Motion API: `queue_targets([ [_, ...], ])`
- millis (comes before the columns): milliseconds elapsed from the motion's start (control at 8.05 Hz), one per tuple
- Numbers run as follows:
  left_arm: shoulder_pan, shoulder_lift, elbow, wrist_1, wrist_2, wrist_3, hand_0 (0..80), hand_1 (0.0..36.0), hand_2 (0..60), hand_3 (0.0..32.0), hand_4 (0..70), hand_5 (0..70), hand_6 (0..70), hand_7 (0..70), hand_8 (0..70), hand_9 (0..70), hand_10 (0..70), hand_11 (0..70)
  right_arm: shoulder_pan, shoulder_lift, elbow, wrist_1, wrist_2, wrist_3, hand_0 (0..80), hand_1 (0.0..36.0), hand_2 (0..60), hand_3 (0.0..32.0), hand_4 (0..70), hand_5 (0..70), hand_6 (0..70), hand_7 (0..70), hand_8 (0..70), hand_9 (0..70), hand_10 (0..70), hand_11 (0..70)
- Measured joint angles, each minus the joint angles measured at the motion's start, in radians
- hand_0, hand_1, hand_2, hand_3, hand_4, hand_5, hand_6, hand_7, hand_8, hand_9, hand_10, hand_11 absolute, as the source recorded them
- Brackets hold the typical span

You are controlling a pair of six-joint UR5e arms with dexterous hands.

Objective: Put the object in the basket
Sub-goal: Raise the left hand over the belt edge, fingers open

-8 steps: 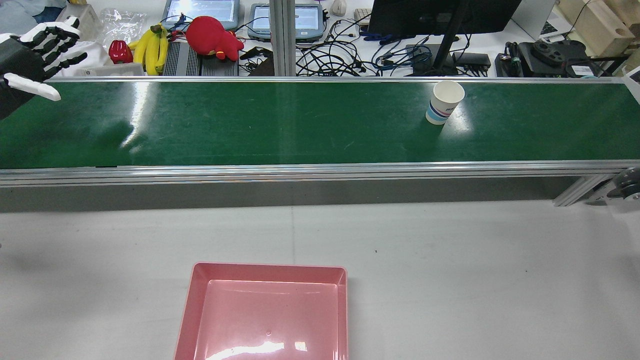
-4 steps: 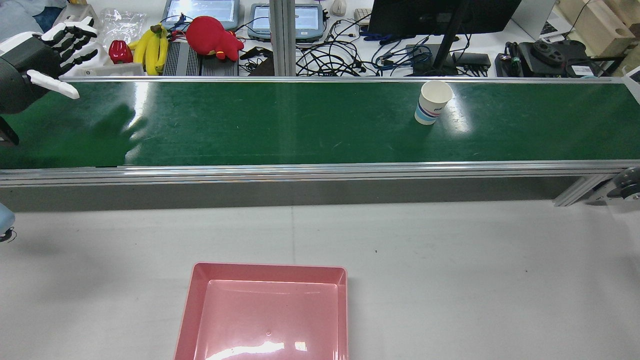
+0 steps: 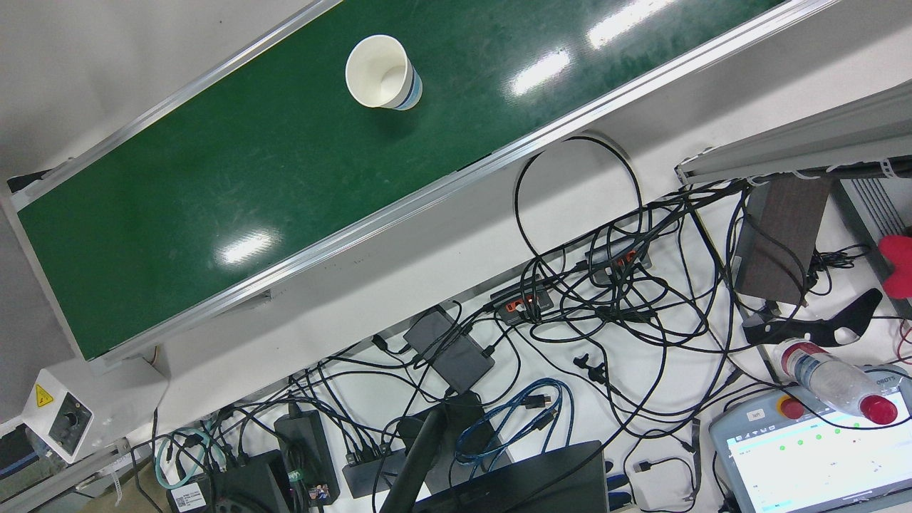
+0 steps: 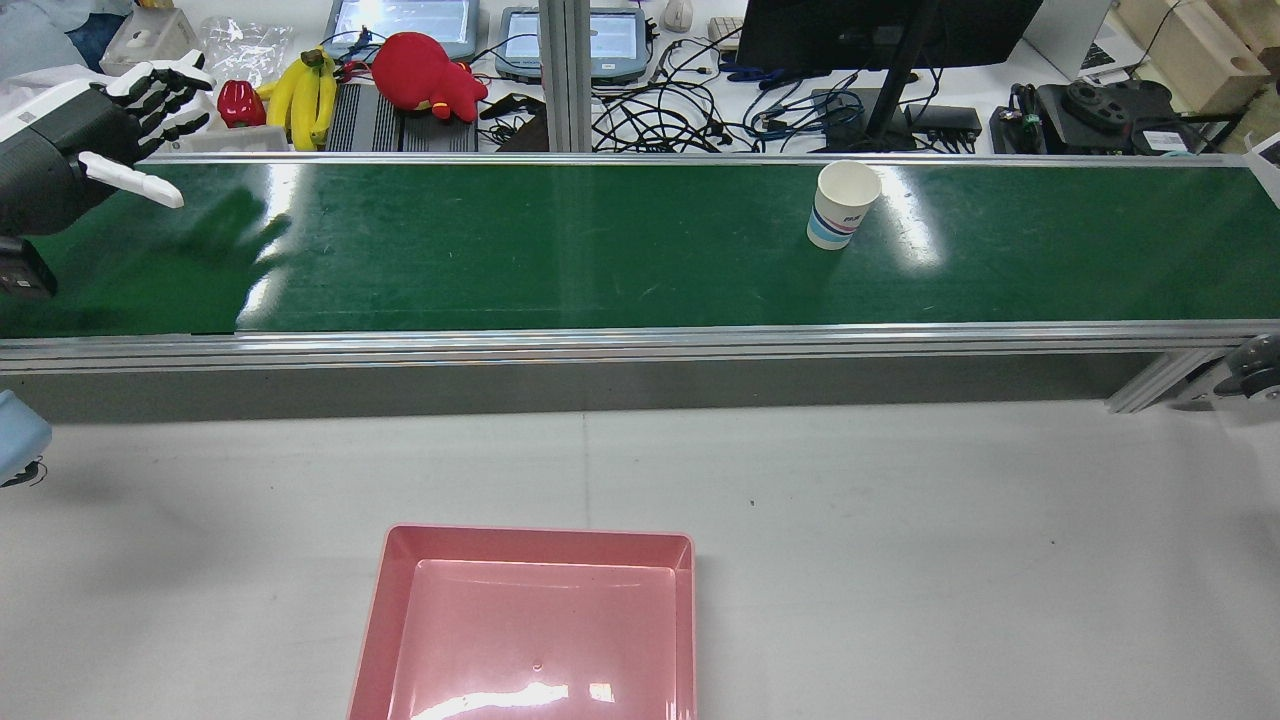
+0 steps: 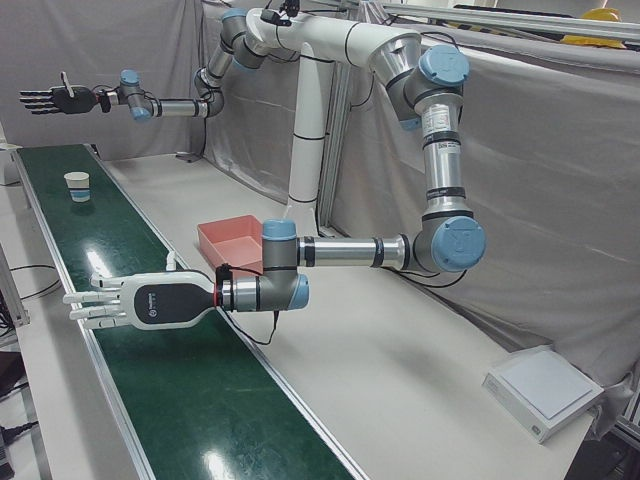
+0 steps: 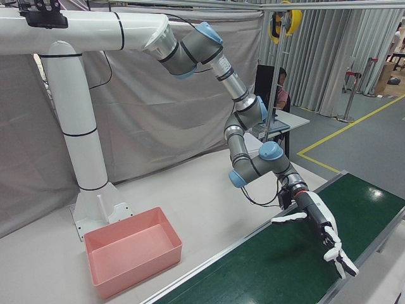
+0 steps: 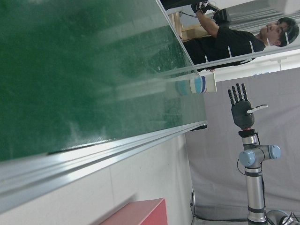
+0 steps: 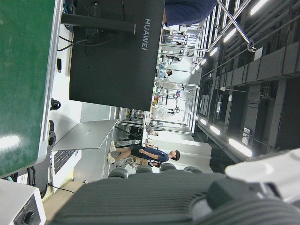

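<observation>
A white paper cup (image 4: 843,205) with blue stripes stands upright on the green conveyor belt (image 4: 560,250), right of centre near the far rail. It also shows in the front view (image 3: 381,71), far off in the left-front view (image 5: 76,185), and in the left hand view (image 7: 197,84). The pink basket (image 4: 372,620) sits empty on the white table at the near edge. My left hand (image 4: 100,140) is open above the belt's left end, far from the cup; it also shows in the left-front view (image 5: 130,300) and the right-front view (image 6: 319,234). My right hand (image 5: 50,100) is open, raised beyond the cup.
Bananas (image 4: 303,95), a red plush toy (image 4: 425,75), tablets, a monitor stand and tangled cables (image 4: 680,110) lie behind the belt's far rail. The white table (image 4: 900,520) stretches between the belt's near rail and the basket.
The cup has travelled left along the belt. My left hand has come further in over the belt's left end, still open.
</observation>
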Motion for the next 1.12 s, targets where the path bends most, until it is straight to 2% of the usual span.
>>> queue_targets([
  [124,0.000,-0.007,0.030,-0.027,0.000,0.002,54.6,12.4,0.0,5.8,0.0,42.6,1.0,0.4,0.0,0.0,4.5,8.5,0.000,0.000,0.000,0.000,0.000,0.000,0.0,0.0,0.0,0.0,0.0,0.0,0.0,0.0,0.0,0.0,0.0,0.0],
  [248,0.000,-0.014,0.054,-0.055,-0.001,0.004,54.8,12.4,0.0,6.2,0.0,42.7,1.0,0.4,0.0,0.0,4.3,8.3,0.000,0.000,0.000,0.000,0.000,0.000,0.0,0.0,0.0,0.0,0.0,0.0,0.0,0.0,0.0,0.0,0.0,0.0],
  [497,0.012,-0.022,0.071,-0.089,-0.016,0.016,54.8,12.4,0.0,4.8,0.0,42.9,1.3,0.6,0.0,0.0,4.1,7.9,0.000,0.000,0.000,0.000,0.000,0.000,0.0,0.0,0.0,0.0,0.0,0.0,0.0,0.0,0.0,0.0,0.0,0.0],
  [1118,0.034,-0.021,0.077,-0.090,-0.045,0.044,54.7,11.8,0.0,5.0,0.0,42.3,1.3,0.3,0.0,0.0,3.5,7.0,0.000,0.000,0.000,0.000,0.000,-0.001,0.0,0.0,0.0,0.0,0.0,0.0,0.0,0.0,0.0,0.0,0.0,0.0],
])
